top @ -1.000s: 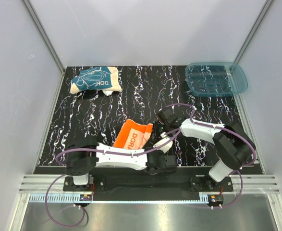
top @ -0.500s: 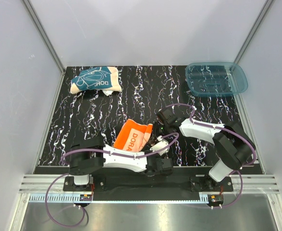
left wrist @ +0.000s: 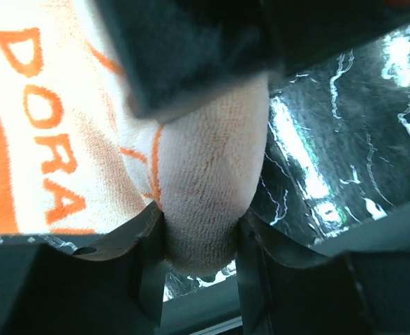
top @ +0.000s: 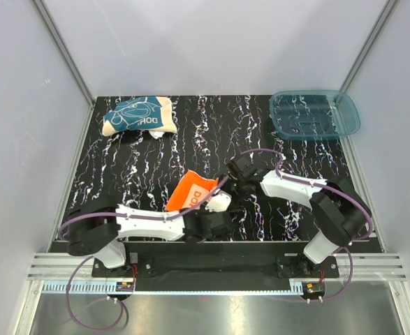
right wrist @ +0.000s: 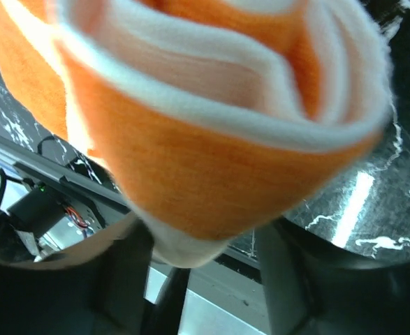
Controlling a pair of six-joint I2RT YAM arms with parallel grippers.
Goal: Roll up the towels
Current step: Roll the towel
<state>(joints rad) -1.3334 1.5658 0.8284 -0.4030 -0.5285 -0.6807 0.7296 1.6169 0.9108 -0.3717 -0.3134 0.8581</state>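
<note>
The orange towel [top: 191,190] lies by the near edge of the table [top: 121,167], around the middle, partly rolled. The left gripper [left wrist: 199,241] pinches a cream fold of it between both fingers. The right gripper [right wrist: 198,258] is closed on its rolled end (layers curling in a spiral). The teal towel [top: 138,115] sits bunched at far left.

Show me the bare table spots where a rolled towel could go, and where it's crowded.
Bare: the back strip between the teal towel and the blue tray; the left stretch between the teal towel and the orange towel. Crowded: front centre, where the left fingers and right fingers clamp the orange towel.
</note>
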